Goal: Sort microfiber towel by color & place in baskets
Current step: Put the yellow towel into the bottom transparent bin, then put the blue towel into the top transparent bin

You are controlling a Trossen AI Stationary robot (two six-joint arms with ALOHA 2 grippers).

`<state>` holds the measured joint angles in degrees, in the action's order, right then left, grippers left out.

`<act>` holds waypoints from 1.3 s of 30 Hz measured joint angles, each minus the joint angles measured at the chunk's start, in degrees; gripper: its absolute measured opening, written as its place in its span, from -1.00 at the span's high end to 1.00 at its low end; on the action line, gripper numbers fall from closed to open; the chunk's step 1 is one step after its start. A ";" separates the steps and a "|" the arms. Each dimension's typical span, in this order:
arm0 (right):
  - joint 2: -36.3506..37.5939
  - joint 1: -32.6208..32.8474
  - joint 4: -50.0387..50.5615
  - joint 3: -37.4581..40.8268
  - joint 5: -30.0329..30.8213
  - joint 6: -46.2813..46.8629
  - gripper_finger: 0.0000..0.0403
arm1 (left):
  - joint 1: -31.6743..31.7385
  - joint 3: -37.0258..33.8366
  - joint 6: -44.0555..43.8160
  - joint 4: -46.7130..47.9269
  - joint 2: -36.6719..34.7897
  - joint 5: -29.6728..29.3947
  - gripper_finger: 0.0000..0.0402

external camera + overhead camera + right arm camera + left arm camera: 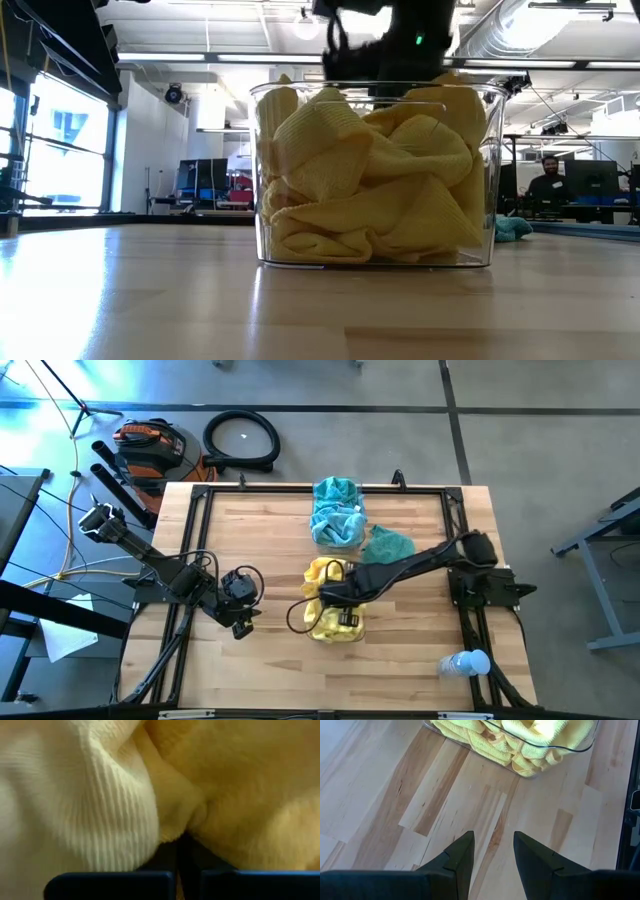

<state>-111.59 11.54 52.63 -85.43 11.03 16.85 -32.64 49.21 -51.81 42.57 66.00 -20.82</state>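
A clear basket (262, 200) in the middle of the table is heaped with yellow microfiber towels (375, 180), which also show in the high view (335, 622). My right gripper (338, 600) reaches down into this heap, shut; in the right wrist view its fingertips (180, 855) sit against yellow cloth. A second basket (338, 538) toward the far edge holds teal towels (335, 505). One teal towel (388, 545) lies loose on the table beside it. My left gripper (492, 837) hovers open over bare wood left of the yellow basket. My right gripper touches the yellow towels in the basket from above, its shut fingers pointing steeply down into a crease between two folds (172, 827). Whether any cloth is caught between the fingers I cannot tell. The towels rest in the basket.
A white plastic bottle (465, 663) lies near the table's front right corner. Black frame rails (190, 560) run along the table's sides and far edge. Bare wood lies between my left gripper and the yellow basket (530, 770). A person (548, 175) sits in the room behind.
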 joint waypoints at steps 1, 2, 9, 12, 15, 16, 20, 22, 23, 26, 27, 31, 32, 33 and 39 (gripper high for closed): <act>-1.04 -0.25 -0.37 0.00 -0.14 -0.52 1.00 | 0.00 0.00 0.00 0.00 0.00 0.00 0.38; -2.00 -0.42 -0.89 0.00 -0.27 -1.03 1.00 | 0.00 0.00 0.00 0.00 0.00 0.01 0.38; -5.23 -1.46 -5.29 -0.28 -0.84 -1.73 1.00 | 0.00 0.00 -0.06 0.00 0.00 0.00 0.38; -5.21 -1.65 -5.15 -0.26 -1.21 -1.36 1.00 | 0.00 0.00 -0.07 0.00 0.00 0.02 0.38; -4.94 -1.69 -4.63 -0.22 -1.60 -0.96 1.00 | 0.00 0.00 -0.07 0.00 0.00 0.02 0.38; -4.63 -1.69 -4.39 -0.14 -1.66 -0.37 1.00 | 0.00 0.00 -0.07 0.00 0.00 0.00 0.38; -3.07 -1.69 -3.03 0.02 -2.27 1.62 1.00 | 0.00 0.00 -0.09 -0.03 0.00 0.02 0.38; -1.72 -1.69 -2.13 0.11 -2.50 2.94 1.00 | 0.00 0.00 -0.09 -0.07 0.00 0.02 0.38; -1.09 -1.69 -2.19 0.11 -2.61 3.77 1.00 | 0.00 0.00 -0.09 -0.07 0.00 0.02 0.38; 1.05 -1.65 -1.83 0.13 -2.66 5.95 1.00 | 0.00 0.00 -0.09 -0.07 0.00 0.02 0.38; 1.74 -1.59 -1.70 0.13 -2.65 6.73 1.00 | 0.00 0.00 -0.07 -0.11 0.00 0.02 0.38; 3.83 -0.97 -1.39 0.13 -2.63 7.74 1.00 | 0.00 0.00 -0.07 -0.07 0.00 0.02 0.38; 4.39 -0.81 -1.07 0.13 -2.60 7.75 1.00 | 0.00 0.00 -0.05 -0.06 0.00 0.02 0.38; 4.97 -0.67 -0.95 0.13 -2.54 7.91 1.00 | 0.00 0.00 -0.04 -0.07 0.00 0.02 0.38; 9.30 -0.30 1.51 0.11 -1.99 11.67 1.00 | 0.00 0.00 -0.04 -0.01 0.00 0.02 0.38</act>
<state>-102.29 11.23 54.13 -85.32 9.05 28.52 -32.64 49.21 -51.86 42.56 66.00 -20.80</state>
